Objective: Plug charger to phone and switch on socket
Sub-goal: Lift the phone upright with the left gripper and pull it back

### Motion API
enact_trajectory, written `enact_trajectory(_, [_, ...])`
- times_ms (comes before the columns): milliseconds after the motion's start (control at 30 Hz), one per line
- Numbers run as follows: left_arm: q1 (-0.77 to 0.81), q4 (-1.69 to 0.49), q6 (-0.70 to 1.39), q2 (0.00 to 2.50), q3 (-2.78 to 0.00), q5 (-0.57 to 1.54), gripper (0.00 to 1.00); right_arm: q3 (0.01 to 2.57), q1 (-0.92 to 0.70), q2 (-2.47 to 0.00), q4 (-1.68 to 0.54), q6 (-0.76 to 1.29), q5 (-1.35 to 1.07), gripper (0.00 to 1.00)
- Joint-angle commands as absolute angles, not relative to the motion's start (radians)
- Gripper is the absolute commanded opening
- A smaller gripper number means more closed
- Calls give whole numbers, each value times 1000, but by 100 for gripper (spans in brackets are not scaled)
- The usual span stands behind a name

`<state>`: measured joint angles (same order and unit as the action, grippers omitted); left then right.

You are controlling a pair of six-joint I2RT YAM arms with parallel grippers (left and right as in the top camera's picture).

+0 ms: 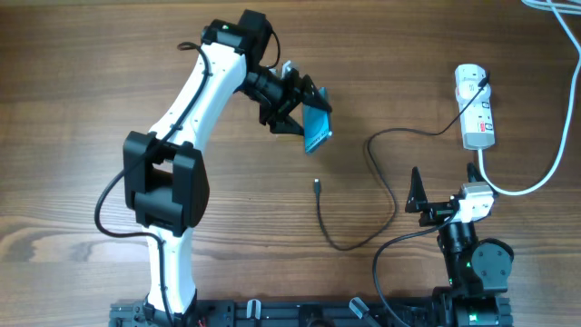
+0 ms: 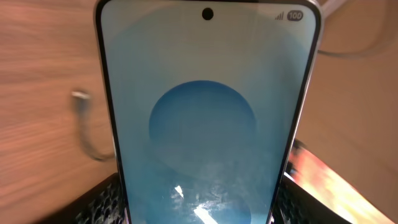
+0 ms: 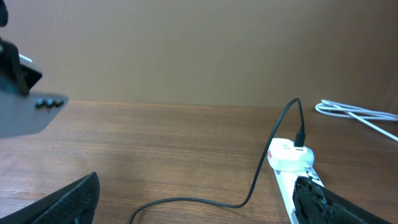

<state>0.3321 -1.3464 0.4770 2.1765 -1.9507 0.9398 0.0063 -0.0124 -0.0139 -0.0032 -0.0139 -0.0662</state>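
Overhead: the left gripper (image 1: 307, 116) is clamped on the phone (image 1: 318, 130), holding it tilted near the middle of the wooden table (image 1: 91, 73). The charger (image 1: 349, 246) lies in a loose curl between the two arms. Its plug (image 1: 316, 184) rests on the wood just below the phone and apart from it, and its far end runs up to the socket (image 1: 474, 109) at the right edge. A white cord (image 1: 536, 186) leaves the socket's near end and sweeps off to the right. The right gripper (image 1: 445, 186) sits just below the socket with its fingers spread wide, holding nothing.

Left wrist: the phone's turquoise screen fills the view, camera hole at the top, with a black finger pad pressing on each lower side. The plug lies on the table to the left, behind the phone.

Right wrist: both fingers sit far apart at the bottom corners (nothing between them). The socket lies just ahead on the right, with the black cable standing in it and trailing left across the wood. At the far left, the phone's grey edge hangs above the table.
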Motion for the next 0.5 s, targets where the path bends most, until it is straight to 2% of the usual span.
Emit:
enact_trajectory(0, [296, -1348, 480, 2133, -1952, 1252, 67, 6, -16, -10, 0, -26, -52, 100])
enact_trajectory(300, [220, -1356, 480, 2133, -1952, 1551, 66, 6, -15, -10, 0, -25, -52, 100])
enact_trajectory(467, [204, -1384, 480, 2133, -1952, 1577, 65, 6, -16, -10, 0, -25, -52, 100])
